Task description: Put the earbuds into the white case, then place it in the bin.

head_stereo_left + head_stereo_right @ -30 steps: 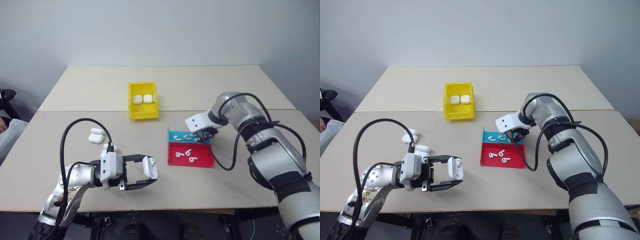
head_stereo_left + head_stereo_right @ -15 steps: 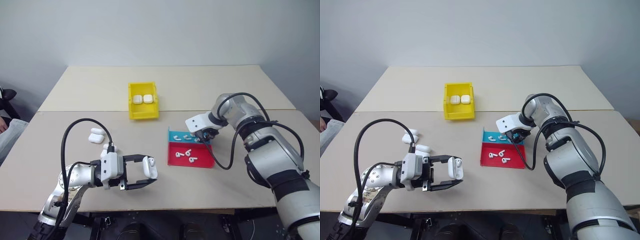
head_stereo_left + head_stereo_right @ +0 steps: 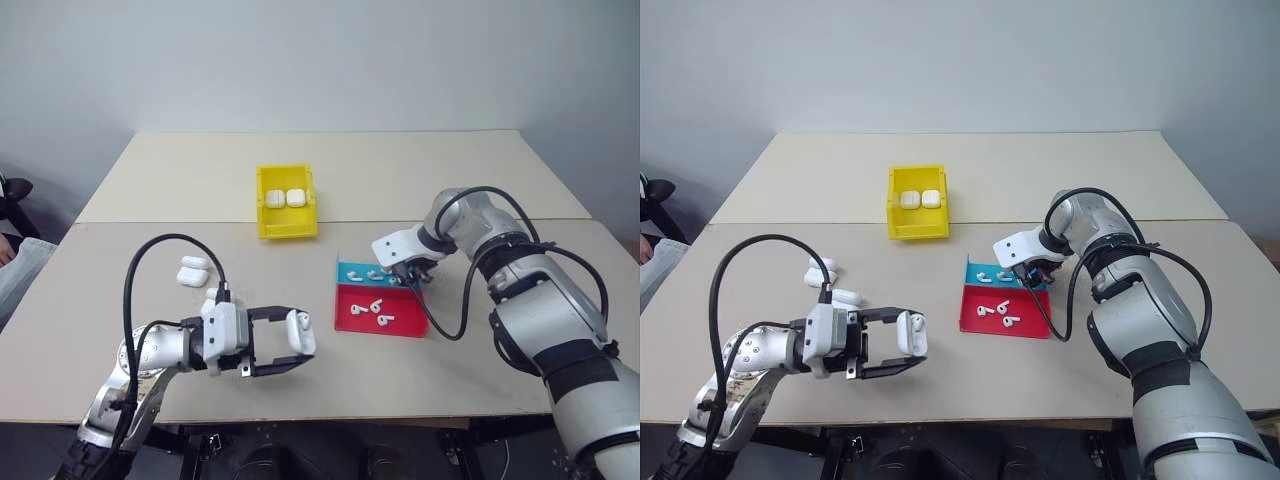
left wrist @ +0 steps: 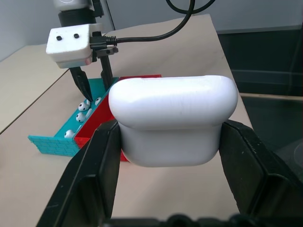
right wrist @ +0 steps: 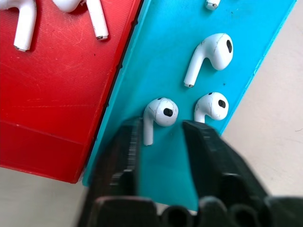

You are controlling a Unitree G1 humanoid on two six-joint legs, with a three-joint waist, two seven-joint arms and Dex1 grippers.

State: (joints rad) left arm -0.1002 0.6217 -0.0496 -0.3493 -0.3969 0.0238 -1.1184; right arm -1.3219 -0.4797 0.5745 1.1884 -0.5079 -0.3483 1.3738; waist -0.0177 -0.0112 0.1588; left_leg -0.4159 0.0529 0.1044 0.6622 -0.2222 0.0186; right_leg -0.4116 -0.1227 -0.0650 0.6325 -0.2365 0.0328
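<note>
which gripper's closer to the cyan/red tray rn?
Right. The right gripper is down over the tray's cyan part, fingers astride an earbud. The left gripper sits off to the tray's left, shut on a white case.

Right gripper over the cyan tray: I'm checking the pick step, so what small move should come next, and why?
Probably finish closing the right gripper on the earbud in the cyan tray: its fingers straddle that bud's stem, apart. The left gripper already holds the white case ready.
</note>
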